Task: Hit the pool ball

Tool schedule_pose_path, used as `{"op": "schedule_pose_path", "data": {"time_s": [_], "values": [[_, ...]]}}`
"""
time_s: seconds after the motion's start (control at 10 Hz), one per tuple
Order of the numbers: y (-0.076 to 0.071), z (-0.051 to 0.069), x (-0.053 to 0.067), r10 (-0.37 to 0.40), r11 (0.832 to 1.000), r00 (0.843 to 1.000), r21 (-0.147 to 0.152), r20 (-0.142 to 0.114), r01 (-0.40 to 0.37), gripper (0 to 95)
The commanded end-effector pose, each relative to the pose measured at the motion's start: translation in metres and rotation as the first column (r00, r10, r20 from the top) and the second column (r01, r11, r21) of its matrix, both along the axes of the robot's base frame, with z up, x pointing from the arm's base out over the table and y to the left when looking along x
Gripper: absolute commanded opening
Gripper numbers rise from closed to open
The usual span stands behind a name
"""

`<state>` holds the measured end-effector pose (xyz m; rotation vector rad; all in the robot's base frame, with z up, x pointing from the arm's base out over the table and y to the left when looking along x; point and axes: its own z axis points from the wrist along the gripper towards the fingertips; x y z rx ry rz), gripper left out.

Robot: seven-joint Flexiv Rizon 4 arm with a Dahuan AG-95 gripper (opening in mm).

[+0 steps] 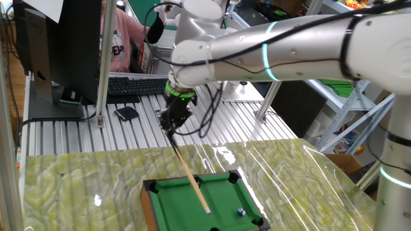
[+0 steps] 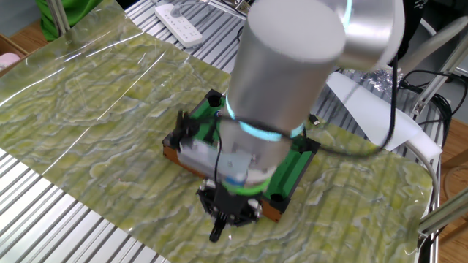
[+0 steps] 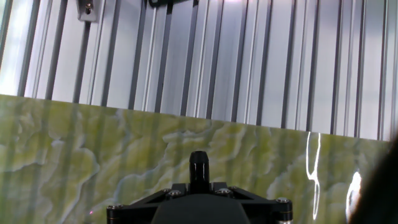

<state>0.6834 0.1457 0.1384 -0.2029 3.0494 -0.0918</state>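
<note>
One arm in one fixed view, reaching in from the right, black gripper (image 1: pixel 172 122) pointing down and clenched on a pale wooden cue stick (image 1: pixel 191 176). Cue slanting down from the jaws and away to the lower right, its tip over the felt of the mini green pool table (image 1: pixel 173 204). Below the gripper and to its right, that table: a shallow green tray with a brown wooden wall and black corner pockets, resting on a green marbled mat (image 1: pixel 77 176). Inside it, one pool ball (image 1: pixel 241 211), blue with a white patch, lying on the felt near the right rail, just beyond the cue tip and apart from it. Behind the gripper, a black keyboard (image 1: pixel 136 85) on the slatted metal surface.

In the other fixed view, most of the table hidden by the arm's grey body. Gripper (image 2: pixel 225 212) at the near edge of the mini table (image 2: pixel 292 172), dark rod end poking out below it. Ball not to be seen here. Far beyond the gripper, a white power strip (image 2: pixel 181 16).

In the hand view, only the black gripper body (image 3: pixel 199 202) at the bottom edge, with the dark butt of the cue (image 3: pixel 199 169) standing up from its middle. Ahead of it, marbled mat (image 3: pixel 93 149), then slatted metal. Neither table nor ball in sight.
</note>
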Motion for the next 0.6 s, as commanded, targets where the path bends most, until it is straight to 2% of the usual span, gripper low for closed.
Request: {"op": "schedule_pose_path", "data": {"time_s": [0.1,0.6], "values": [[-0.0008,0.0009,-0.0033,0.010,1.000,1.000,0.004,-0.012,-0.010,0.0],[-0.0016,0.0022,-0.0040,0.006,1.000,1.000,0.003,-0.013,-0.006,0.0]]}}
